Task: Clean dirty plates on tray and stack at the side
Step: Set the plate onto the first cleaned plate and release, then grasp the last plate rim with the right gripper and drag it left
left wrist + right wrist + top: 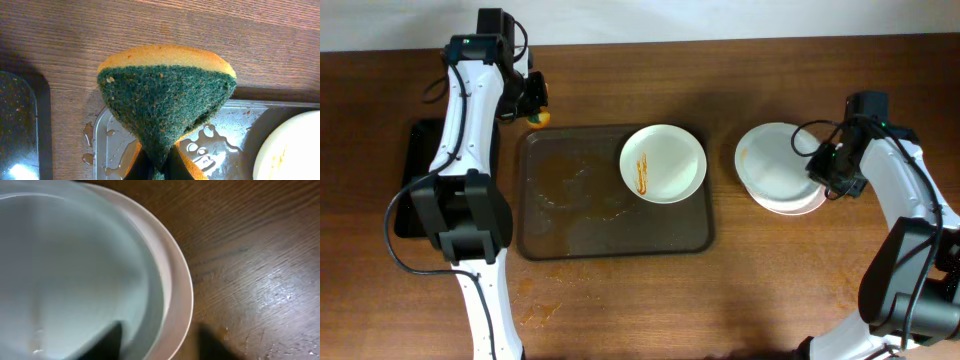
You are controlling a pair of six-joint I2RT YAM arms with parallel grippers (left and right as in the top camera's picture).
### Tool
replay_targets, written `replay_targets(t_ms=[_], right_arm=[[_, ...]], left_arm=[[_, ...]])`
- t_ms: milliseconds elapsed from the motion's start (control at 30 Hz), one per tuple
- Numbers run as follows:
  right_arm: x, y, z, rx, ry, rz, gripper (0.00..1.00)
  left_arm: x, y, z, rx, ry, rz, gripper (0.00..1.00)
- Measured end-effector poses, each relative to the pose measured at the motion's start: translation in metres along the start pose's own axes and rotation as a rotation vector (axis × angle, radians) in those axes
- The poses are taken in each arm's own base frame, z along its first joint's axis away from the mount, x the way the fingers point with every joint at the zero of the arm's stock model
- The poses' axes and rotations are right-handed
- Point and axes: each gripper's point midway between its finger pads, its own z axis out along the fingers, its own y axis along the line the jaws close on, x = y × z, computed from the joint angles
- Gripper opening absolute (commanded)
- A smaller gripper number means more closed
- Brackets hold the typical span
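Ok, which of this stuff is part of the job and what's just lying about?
Job: tray, dirty plate, stacked plates, sponge in left claw.
Lying about: black tray.

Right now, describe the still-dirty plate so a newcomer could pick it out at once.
Find the large dark tray in the middle of the wooden table. In its far right corner sits a single white plate, the only one on the tray. Unlike the two-plate stack off the tray to the right, it carries a clear orange-brown sauce streak left of its centre.
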Motion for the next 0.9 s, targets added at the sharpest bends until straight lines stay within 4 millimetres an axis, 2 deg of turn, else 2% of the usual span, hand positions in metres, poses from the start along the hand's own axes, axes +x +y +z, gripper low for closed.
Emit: replay_targets(t_ms=[200,233,300,333,367,467,533,567,600,700,833,900], right_arm=[[0.001,0.002,0.0,-0.005,0.003,-0.003,0.57],[0.003,0.006,0.0,-0.021,0.009,-0.011,0.57],[0.006,0.031,-0.005,-0.101,0.02,-0.066,0.57],[0.007,0.055,-0.01,-0.169,0.009,-0.114,0.57],[0.011,0.088,-0.016,-0.252,-0.009,-0.181,0.57],[0.038,0.168,-0.034,-0.405,-0.043,-0.3,0.56],[0.061,0.205,-0.043,-0.46,-0.046,-0.334,0.56],[0.079,0.225,-0.042,-0.472,-0.023,-0.341,0.53],[0.086,0.231,-0.04,-0.469,-0.011,-0.344,0.48],[0.103,0.239,-0.01,-0.36,0.081,-0.305,0.46],[0.105,0.237,0.017,-0.246,0.158,-0.268,0.46],[0.107,0.236,0.02,-0.233,0.167,-0.264,0.46]], left_arm=[[0.0,0.0,0.0,0.0,0.0,0.0,0.01],[0.0,0.0,0.0,0.0,0.0,0.0,0.01],[0.0,0.0,0.0,0.0,0.0,0.0,0.01],[0.0,0.0,0.0,0.0,0.0,0.0,0.01],[0.0,0.0,0.0,0.0,0.0,0.0,0.01],[0.0,0.0,0.0,0.0,0.0,0.0,0.01],[0.0,0.0,0.0,0.0,0.001,0.0,0.01],[0.0,0.0,0.0,0.0,0.001,0.0,0.01],[0.0,0.0,0.0,0.0,0.001,0.0,0.01],[0.0,0.0,0.0,0.0,0.001,0.0,0.01],[0.0,0.0,0.0,0.0,0.001,0.0,0.01],[0.0,0.0,0.0,0.0,0.001,0.0,0.01]])
